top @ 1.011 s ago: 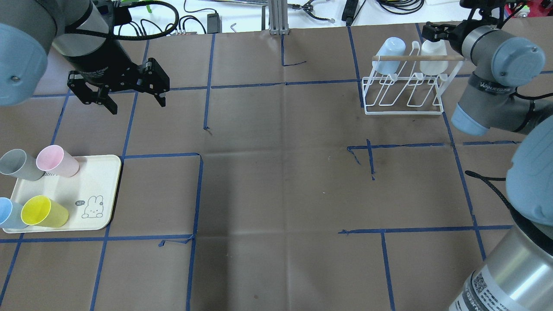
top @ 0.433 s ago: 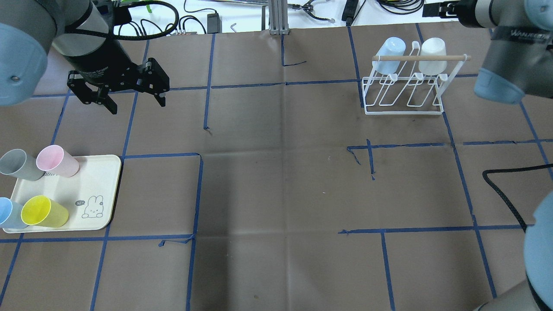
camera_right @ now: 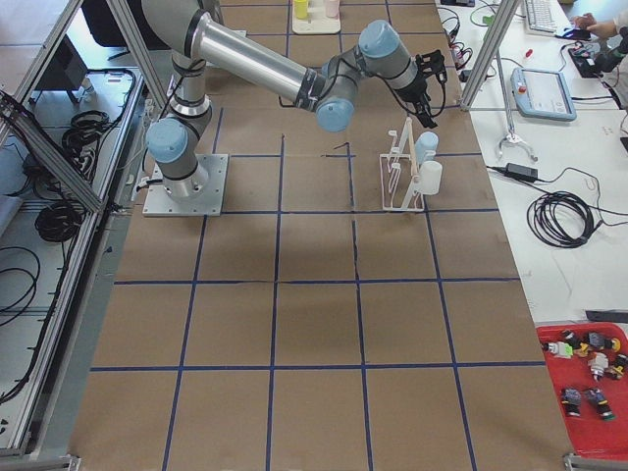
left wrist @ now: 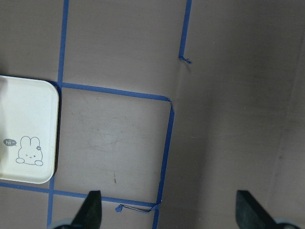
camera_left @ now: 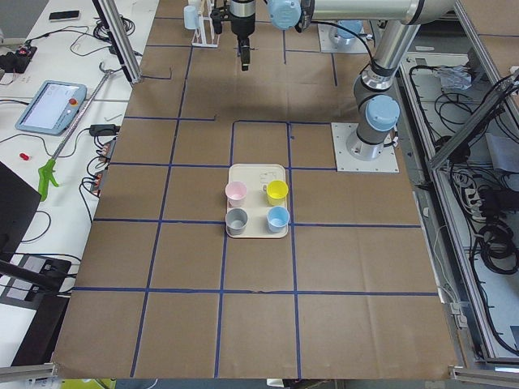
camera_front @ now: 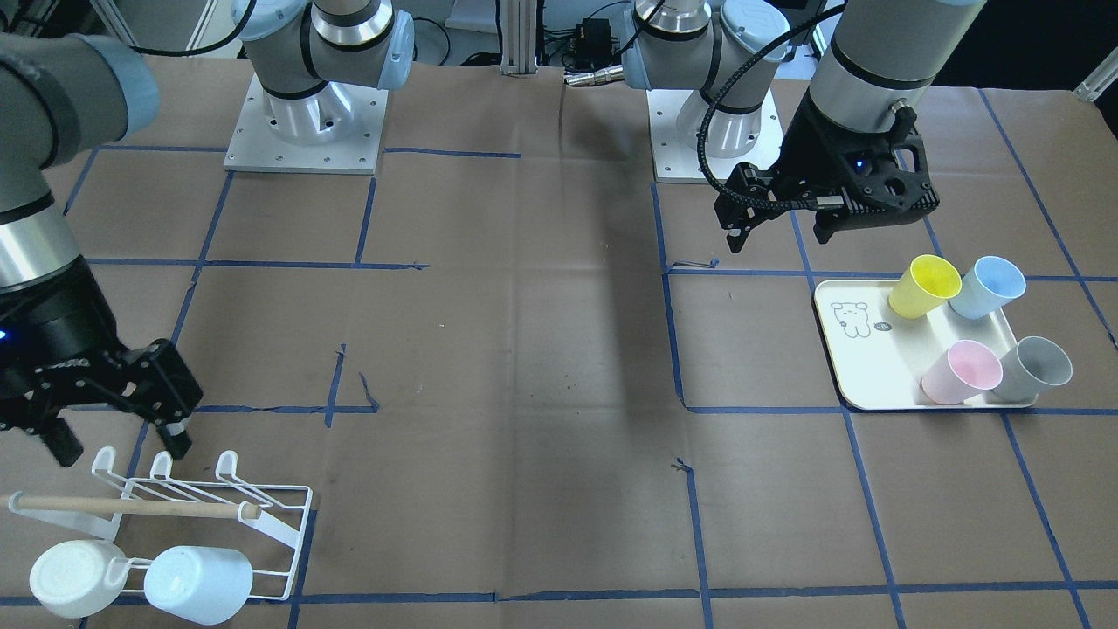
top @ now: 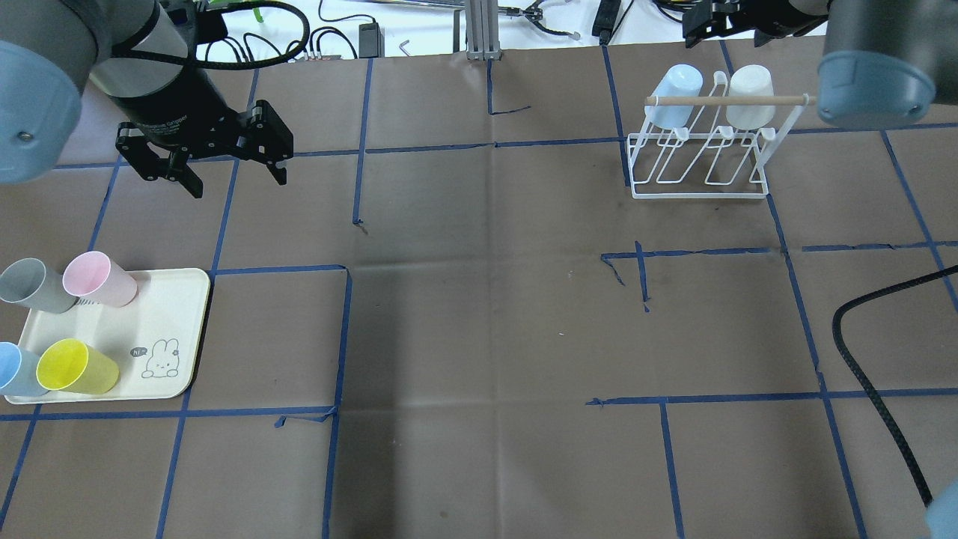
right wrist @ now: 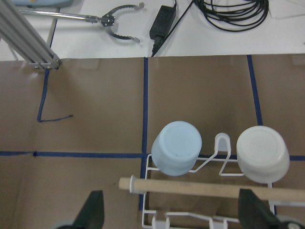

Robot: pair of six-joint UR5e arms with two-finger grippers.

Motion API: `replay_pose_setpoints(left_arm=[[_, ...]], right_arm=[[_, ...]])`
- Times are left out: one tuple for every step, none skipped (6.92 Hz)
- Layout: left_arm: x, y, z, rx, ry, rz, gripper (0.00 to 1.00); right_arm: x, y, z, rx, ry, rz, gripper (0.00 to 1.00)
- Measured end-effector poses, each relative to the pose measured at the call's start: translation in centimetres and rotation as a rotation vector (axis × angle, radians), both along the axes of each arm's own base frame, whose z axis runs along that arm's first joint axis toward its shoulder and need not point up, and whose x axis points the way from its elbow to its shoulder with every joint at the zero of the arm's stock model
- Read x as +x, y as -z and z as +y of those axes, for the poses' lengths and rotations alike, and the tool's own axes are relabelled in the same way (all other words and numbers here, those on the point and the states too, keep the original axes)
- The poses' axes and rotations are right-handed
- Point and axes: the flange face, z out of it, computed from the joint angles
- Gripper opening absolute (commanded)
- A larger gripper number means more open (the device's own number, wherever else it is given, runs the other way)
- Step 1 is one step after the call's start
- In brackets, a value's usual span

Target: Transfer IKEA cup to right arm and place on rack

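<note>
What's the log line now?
left fingers open, empty | right fingers open, near rack | rack: blue cup, white cup | tray: four cups

Overhead, a brown, blue-taped bench (top: 479, 314) is carrying a white wire rack (top: 700, 195) upper right and a cream tray (top: 161, 314) lower left.

White wire rack with wooden dowel handle (top: 700, 161) stands near the far right corner of the brown paper-covered table (top: 486, 299). On its far prongs sit a pale blue plastic cup (top: 673, 93), left, and a white plastic cup (top: 751, 93), right.

Cream rectangular tray (top: 161, 314) lies at the left edge. On its left half, grey plastic cup (top: 34, 284) and pink plastic cup (top: 97, 278) stand behind light blue plastic cup (top: 15, 370) and yellow plastic cup (top: 75, 367).
</note>
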Motion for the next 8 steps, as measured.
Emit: replay_pose_setpoints(left_arm=[[0.0,0.0,0.0,0.000,0.000,0.000,1.00],[0.0,0.0,0.0,0.000,0.000,0.000,1.00],[0.0,0.0,0.0,0.000,0.000,0.000,1.00],[0.0,0.0,0.0,0.000,0.000,-0.001,1.00],[0.0,0.0,0.0,-0.001,0.001,-0.001,1.00],[0.0,-0.1,0.0,-0.001,0.001,-0.002,1.00],[0.0,-0.1,0.1,-0.001,0.001,-0.002,1.00],[0.0,-0.1,0.1,-0.001,0.002,-0.002,1.00]], right_arm=[[2.5,-1.0,2.0,0.092,0.008,-0.005,1.00],[4.9,-1.5,4.3,0.190,0.008,-0.004,1.00],[7.1,-1.9,6.5,0.266,0.005,0.024,1.00],[9.2,-2.4,8.7,0.309,-0.008,0.066,1.00],[10.8,-2.8,11.0,0.338,-0.022,0.092,1.00],[11.4,-3.0,12.7,0.353,-0.028,0.102,1.00],[11.3,-3.0,13.6,0.363,-0.028,0.105,1.00],[10.7,-3.0,13.9,0.373,-0.019,0.105,1.00]])
